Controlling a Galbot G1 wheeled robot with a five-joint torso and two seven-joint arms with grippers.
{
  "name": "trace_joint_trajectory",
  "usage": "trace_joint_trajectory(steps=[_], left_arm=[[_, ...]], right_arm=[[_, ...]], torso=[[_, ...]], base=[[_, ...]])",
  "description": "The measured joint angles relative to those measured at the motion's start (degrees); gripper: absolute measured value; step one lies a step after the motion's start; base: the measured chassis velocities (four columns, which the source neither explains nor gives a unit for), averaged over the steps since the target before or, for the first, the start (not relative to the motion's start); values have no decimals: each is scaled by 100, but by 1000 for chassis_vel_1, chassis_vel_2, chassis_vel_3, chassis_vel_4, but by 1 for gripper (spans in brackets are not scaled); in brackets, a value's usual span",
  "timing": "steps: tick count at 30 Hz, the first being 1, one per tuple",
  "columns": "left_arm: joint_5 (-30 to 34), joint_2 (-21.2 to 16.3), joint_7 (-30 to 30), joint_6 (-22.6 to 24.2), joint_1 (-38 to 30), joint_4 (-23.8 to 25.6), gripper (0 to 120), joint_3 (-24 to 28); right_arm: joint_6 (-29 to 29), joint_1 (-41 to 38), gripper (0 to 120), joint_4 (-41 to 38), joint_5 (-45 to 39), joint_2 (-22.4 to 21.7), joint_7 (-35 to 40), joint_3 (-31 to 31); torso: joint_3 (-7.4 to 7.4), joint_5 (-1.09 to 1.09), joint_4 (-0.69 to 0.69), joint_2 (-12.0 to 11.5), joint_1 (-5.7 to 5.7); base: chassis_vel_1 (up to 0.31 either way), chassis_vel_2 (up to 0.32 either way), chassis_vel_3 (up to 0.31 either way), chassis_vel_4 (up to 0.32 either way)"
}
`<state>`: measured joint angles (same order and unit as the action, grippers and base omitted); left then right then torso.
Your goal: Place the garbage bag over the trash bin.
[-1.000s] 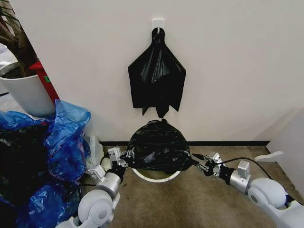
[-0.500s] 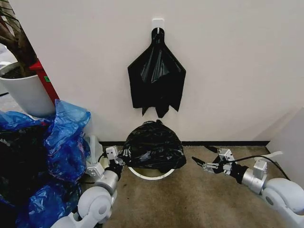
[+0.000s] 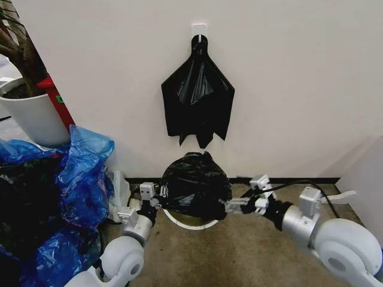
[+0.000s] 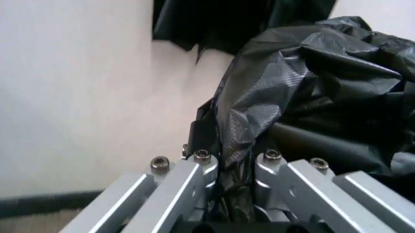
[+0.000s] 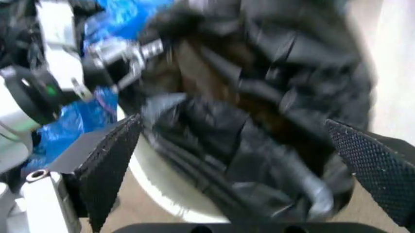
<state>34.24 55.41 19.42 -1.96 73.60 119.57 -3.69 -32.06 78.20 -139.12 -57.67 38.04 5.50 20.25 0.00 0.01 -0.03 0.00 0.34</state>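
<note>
Two grippers flank the garbage bag heaped on the trash bin: left gripper clamped on its edge, right gripper spread beside it. Best catch the opposite edge, then stretch outward past the rim.

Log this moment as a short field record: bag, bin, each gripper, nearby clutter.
bag: large wrinkly glossy black plastic garbage bag, bunched on top of the bin
bin: small round off-white plastic bucket, near rim uncovered
left gripper: shut on the bag's left edge
right gripper: open, at the bag's right side
clutter: kite-shaped black bundle on wall hook; shiny blue plastic bags at left
</note>
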Motion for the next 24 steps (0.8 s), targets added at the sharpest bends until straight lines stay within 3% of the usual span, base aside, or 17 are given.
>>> trace_joint_trajectory(steps=[11,14,16,18,21,24], left_arm=[[-697,-61,-306,-287,199,120,4,25],[-803,-95,-386,-336,240,219,4,15],[-822,-106,-400,-346,249,242,4,6],[-865,-138,-446,-378,288,290,4,-14],[-866,-149,-453,-383,292,303,4,-18],[-858,-177,-459,-384,277,310,4,-20]], right_arm=[[-9,-119,100,139,176,22,39,-409],[-24,-87,87,250,272,34,1,-480],[-23,-81,84,265,277,35,-10,-480],[8,-52,65,302,337,32,-55,-469],[21,-34,60,310,365,23,-82,-462],[123,0,43,345,534,24,-168,-485]], torso=[[0,-1,1,0,0],[0,-1,1,0,0],[0,0,1,0,0],[0,0,1,0,0],[0,-1,1,0,0],[0,-1,1,0,0]], base=[[0,0,0,0],[0,0,0,0],[0,0,0,0],[0,0,0,0],[0,0,0,0],[0,0,0,0]])
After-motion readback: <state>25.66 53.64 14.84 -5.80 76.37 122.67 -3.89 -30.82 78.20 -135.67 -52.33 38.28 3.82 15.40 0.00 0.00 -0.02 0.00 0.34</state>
